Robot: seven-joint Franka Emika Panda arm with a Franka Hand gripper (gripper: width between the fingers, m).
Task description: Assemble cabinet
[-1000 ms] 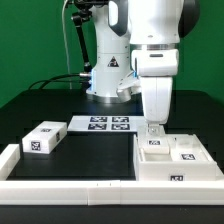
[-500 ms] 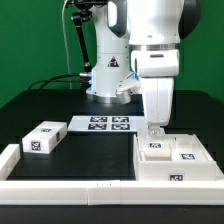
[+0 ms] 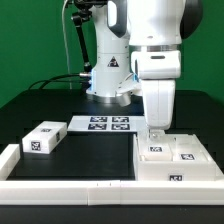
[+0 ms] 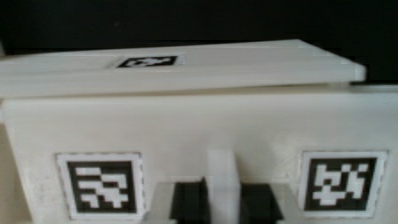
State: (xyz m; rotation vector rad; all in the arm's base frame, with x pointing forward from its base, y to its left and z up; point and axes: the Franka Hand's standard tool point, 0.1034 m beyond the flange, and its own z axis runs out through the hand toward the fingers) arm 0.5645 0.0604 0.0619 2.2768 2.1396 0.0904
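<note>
The cabinet point(image 3: 172, 165), a large white box with marker tags, lies at the exterior view's right by the front rail. My gripper point(image 3: 155, 131) points straight down at its far edge. In the wrist view the cabinet point(image 4: 196, 120) fills the frame, with two tags on its near face and one on a farther white panel. My gripper point(image 4: 221, 205) straddles a thin upright white handle of a loose panel, with a dark finger point(image 4: 185, 203) tight against each side. A small white drawer block point(image 3: 42, 138) with tags lies apart at the exterior view's left.
The marker board point(image 3: 104, 124) lies flat in front of the robot's base. A low white border rail point(image 3: 65, 186) runs along the table's front and left edges. The table top is black.
</note>
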